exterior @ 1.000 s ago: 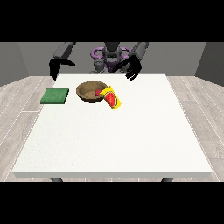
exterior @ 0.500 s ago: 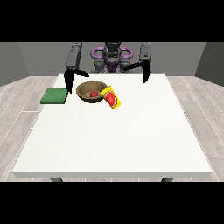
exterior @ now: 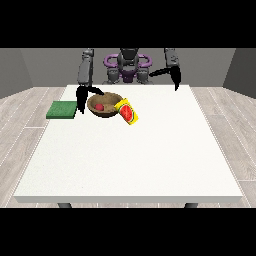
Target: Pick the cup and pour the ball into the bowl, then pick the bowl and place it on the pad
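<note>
Red ball (exterior: 99,107) inside brown bowl (exterior: 106,112)

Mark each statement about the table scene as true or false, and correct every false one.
1. A red ball lies inside the brown bowl. True.
2. The yellow and red cup stands upright, far from the bowl. False: it lies tipped over, right beside the bowl's rim.
3. The bowl sits on the green pad. False: it rests on the white table, with the pad apart from it towards the view's left.
4. The hand at the view's left hangs between the pad and the bowl. True.
5. The hand at the view's right holds the cup. False: it hangs near the table's far edge, well away from the cup.
</note>
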